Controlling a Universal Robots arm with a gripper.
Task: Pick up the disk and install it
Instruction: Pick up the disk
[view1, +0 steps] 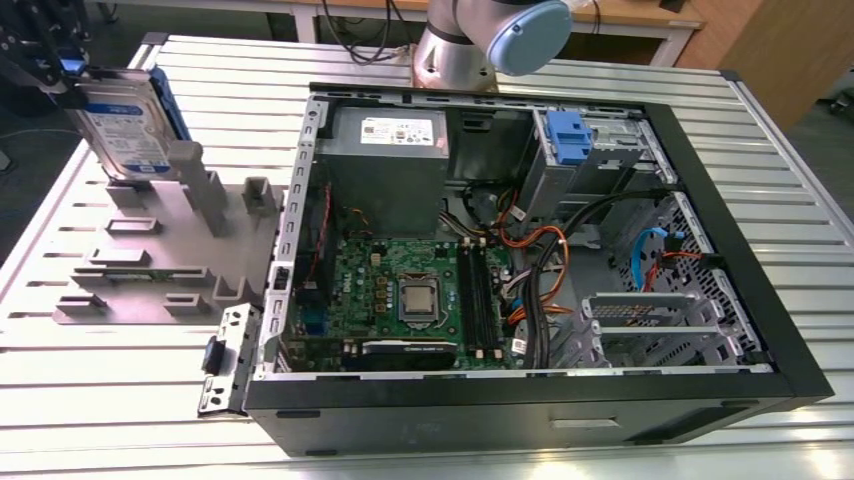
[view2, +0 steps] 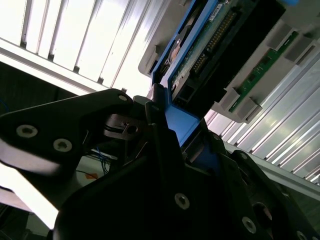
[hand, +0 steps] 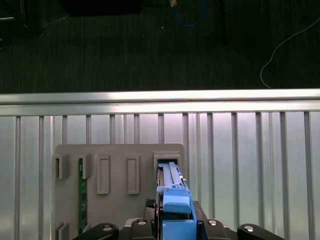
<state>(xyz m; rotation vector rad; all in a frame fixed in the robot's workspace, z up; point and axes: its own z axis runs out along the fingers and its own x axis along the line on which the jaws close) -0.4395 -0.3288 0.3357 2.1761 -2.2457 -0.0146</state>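
Observation:
The disk (view1: 120, 125) is a silver drive with a white-and-blue label and a blue side frame. It stands upright at the exterior view's far left, over the grey holder stand (view1: 147, 270). My gripper (view1: 60, 72) is shut on its upper end. The disk's lower end sits at the stand's slot; I cannot tell whether it is clear of it. In the first wrist view the disk's blue frame (hand: 175, 207) runs from between my fingers down to the stand (hand: 120, 170). The second wrist view shows the disk's (view2: 210, 45) circuit-board side, with a black finger (view2: 160, 135) against its blue frame.
An open computer case (view1: 534, 400) lies on the slatted metal table (view1: 787, 200), with motherboard (view1: 400, 290), grey power supply (view1: 387, 150), cables and a blue bracket (view1: 567, 135) in the drive bay. The arm's base (view1: 461, 45) stands behind the case. Dark floor (hand: 150, 45) lies past the table edge.

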